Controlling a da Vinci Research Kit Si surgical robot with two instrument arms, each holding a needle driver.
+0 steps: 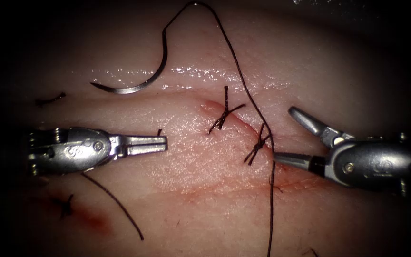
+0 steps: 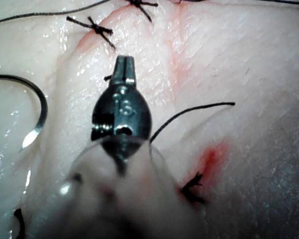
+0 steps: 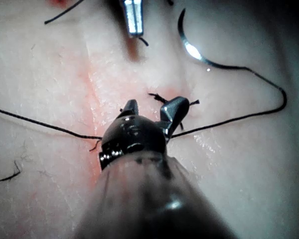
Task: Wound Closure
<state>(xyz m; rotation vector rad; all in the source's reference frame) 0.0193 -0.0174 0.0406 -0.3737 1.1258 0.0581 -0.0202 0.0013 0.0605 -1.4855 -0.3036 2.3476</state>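
Observation:
The curved needle [image 1: 136, 81] lies free on the tissue [image 1: 191, 157], up and to the left of the cut [image 1: 242, 124], held by neither tool. Its thread [image 1: 243, 81] arcs over the top and runs down past two tied stitches [image 1: 224, 114] [image 1: 259, 145]. My left tool [image 1: 163, 143] hovers left of the cut, shut and holding nothing. My right tool [image 1: 286, 135] stands open on the right, its lower jaw tip beside the thread, gripping nothing. The left wrist view shows the shut tool [image 2: 124, 67] and needle [image 2: 40, 109]. The right wrist view shows the spread tool [image 3: 152, 107] near the thread [image 3: 239, 117].
A loose cut length of thread [image 1: 115, 204] lies below the left tool. A dark knot [image 1: 65, 205] with red fluid [image 1: 93, 220] sits at the lower left. A short cut end [image 1: 48, 100] lies at the far left.

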